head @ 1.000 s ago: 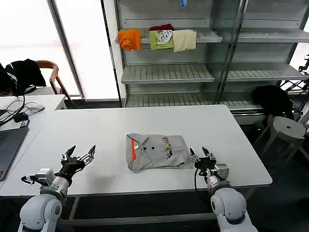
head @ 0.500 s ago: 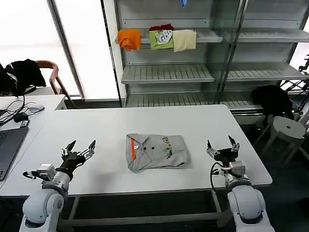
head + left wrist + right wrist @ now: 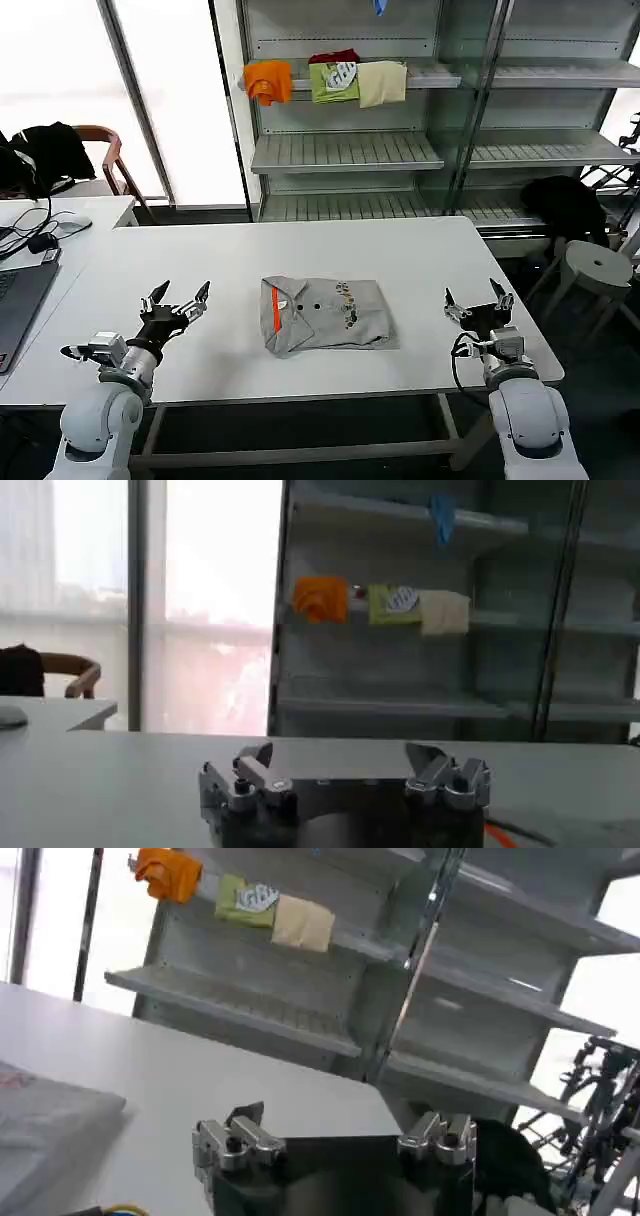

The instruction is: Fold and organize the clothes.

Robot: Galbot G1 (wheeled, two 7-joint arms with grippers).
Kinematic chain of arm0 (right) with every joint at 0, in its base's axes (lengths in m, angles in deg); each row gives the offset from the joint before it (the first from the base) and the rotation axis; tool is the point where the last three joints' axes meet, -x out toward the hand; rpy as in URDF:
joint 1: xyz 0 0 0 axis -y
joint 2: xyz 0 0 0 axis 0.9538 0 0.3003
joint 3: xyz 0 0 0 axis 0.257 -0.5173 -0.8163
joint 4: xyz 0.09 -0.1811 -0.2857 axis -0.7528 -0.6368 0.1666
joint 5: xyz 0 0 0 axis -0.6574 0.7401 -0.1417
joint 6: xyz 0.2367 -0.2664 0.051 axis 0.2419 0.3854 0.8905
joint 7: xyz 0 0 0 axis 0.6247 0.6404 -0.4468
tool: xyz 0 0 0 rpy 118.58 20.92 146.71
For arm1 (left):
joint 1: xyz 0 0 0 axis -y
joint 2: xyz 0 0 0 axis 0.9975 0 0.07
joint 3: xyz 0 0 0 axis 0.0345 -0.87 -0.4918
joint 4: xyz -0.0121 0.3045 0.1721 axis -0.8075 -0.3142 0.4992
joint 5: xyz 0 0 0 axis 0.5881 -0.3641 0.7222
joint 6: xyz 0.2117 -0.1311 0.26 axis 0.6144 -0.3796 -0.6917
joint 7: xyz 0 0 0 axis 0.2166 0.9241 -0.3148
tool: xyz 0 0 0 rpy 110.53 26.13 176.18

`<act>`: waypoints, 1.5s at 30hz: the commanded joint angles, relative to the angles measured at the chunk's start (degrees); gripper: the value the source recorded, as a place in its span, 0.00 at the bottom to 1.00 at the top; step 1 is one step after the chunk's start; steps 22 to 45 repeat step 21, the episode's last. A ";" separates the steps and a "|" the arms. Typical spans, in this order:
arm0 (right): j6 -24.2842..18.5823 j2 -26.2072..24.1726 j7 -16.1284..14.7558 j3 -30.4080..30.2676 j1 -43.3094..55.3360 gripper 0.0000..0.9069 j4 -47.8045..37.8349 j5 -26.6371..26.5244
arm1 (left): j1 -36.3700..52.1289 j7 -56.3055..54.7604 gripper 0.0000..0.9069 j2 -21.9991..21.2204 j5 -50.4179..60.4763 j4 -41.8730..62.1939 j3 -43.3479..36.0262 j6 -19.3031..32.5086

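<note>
Your folded grey shirt (image 3: 325, 315) lies mid-table (image 3: 200, 260) as a soft, rumpled rectangle, long axis running left to right, its collar and orange stripe (image 3: 275, 316) toward your left. The left gripper (image 3: 181, 303) hovers well to its left, metal fingers spread and empty. The right gripper (image 3: 478, 300) sits well apart by the table's right edge, likewise splayed.

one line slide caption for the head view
Folded light grey shirt on white table, open left gripper and right gripper flanking it.
</note>
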 commanded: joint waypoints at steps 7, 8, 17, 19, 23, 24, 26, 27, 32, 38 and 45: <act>-0.92 -0.94 0.38 1.23 0.45 1.00 0.63 -4.19 | 0.22 1.08 1.00 -0.14 0.20 1.07 -0.15 1.04; -1.00 -1.07 0.38 1.22 0.29 1.00 0.86 -4.16 | 0.29 1.12 1.00 -0.12 0.24 1.24 -0.02 1.13; -1.17 -1.84 -0.04 1.15 0.42 1.00 1.24 -4.24 | 0.60 1.20 1.00 0.21 -0.68 1.81 0.05 1.67; -1.16 -1.84 0.25 1.04 0.58 1.00 0.75 -4.70 | 0.61 1.25 1.00 0.22 -0.67 1.99 -0.05 1.71; -1.05 -1.81 0.32 0.97 0.66 1.00 0.46 -5.13 | 0.65 1.38 1.00 0.37 -0.67 2.16 -0.12 1.79; -1.05 -1.81 0.32 0.97 0.66 1.00 0.46 -5.13 | 0.65 1.38 1.00 0.37 -0.67 2.16 -0.12 1.79; -1.05 -1.81 0.32 0.97 0.66 1.00 0.46 -5.13 | 0.65 1.38 1.00 0.37 -0.67 2.16 -0.12 1.79; -1.05 -1.81 0.32 0.97 0.66 1.00 0.46 -5.13 | 0.65 1.38 1.00 0.37 -0.67 2.16 -0.12 1.79; -1.05 -1.81 0.32 0.97 0.66 1.00 0.46 -5.13 | 0.65 1.38 1.00 0.37 -0.67 2.16 -0.12 1.79; -1.05 -1.81 0.32 0.97 0.66 1.00 0.46 -5.13 | 0.65 1.38 1.00 0.37 -0.67 2.16 -0.12 1.79; -1.05 -1.81 0.32 0.97 0.66 1.00 0.46 -5.13 | 0.65 1.38 1.00 0.37 -0.67 2.16 -0.12 1.79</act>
